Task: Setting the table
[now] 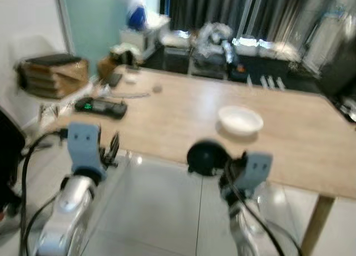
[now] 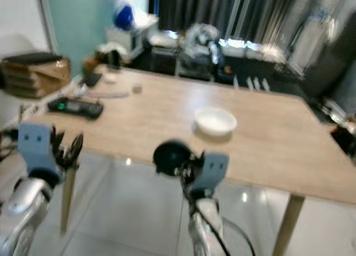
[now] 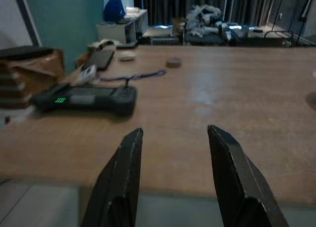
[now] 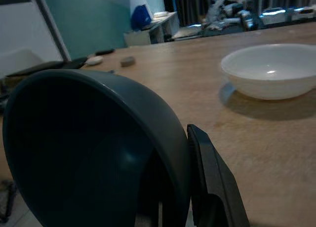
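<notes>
- Two arms raised at the table's (image 1: 183,119) near edge: my right gripper (image 1: 225,170) clenches the rim of a dark bowl (image 1: 206,156), tipped on its side, mouth facing left.
- My left gripper (image 3: 173,153) hovers with fingers spread apart, pointing across the table.
- White bowl (image 1: 240,120) sits upright, farther right.

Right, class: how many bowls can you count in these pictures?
2. A white bowl sits on the wooden table; a dark bowl is held tilted in the right gripper at the table's near edge.
</notes>
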You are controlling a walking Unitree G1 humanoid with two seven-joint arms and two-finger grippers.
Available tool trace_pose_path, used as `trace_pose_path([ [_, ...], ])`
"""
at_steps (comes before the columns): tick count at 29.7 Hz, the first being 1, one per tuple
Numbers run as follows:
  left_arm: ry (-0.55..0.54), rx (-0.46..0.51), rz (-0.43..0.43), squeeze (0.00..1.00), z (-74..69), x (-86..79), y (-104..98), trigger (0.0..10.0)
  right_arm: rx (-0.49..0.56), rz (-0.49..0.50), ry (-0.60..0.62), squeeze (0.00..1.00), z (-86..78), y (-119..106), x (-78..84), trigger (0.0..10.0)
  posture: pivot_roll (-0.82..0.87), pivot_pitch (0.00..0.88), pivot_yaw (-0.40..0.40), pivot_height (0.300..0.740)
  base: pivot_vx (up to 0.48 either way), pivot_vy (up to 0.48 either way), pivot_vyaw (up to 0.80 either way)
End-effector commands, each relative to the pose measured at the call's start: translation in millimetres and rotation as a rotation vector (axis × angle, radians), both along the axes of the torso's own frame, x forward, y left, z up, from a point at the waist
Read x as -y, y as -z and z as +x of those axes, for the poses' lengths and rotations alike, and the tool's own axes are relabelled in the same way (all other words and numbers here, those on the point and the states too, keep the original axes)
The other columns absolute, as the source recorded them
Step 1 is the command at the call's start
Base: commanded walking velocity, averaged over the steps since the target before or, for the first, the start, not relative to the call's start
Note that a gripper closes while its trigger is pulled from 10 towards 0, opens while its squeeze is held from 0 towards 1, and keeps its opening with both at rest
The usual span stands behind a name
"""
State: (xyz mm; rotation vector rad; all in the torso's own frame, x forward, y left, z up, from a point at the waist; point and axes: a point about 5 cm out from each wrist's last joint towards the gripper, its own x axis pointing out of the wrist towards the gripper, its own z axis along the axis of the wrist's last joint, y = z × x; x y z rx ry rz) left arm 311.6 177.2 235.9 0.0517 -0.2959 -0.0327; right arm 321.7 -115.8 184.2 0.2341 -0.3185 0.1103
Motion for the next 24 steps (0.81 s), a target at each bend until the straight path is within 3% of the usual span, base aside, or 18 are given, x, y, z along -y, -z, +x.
trace_pose_path([
  [1,0.009,-0.009,0.003,0.0,-2.5,2.5,0.4,10.0,-0.018,0.012,0.034,0.0,-1.7,1.8,8.2,10.0,0.09,0.11,0.049,0.74,0.469,0.0,0.0],
  [7,0.014,-0.017,0.006,0.0,-2.8,3.4,-0.2,10.0,-0.048,0.021,0.062,0.0,-1.0,2.6,12.9,10.0,0.09,0.11,0.05,0.74,0.469,0.0,0.0],
  [18,0.019,-0.018,0.012,0.0,-3.7,4.1,-1.4,10.0,-0.06,0.027,0.14,0.0,2.0,-0.5,26.3,10.0,0.09,0.108,0.051,0.74,0.465,0.0,-0.8],
  [24,0.048,-0.016,0.009,0.0,-5.3,7.0,-2.3,10.0,-0.042,0.01,0.202,0.0,3.1,-7.1,34.2,10.0,0.09,0.106,0.05,0.74,0.316,0.0,-0.09],
])
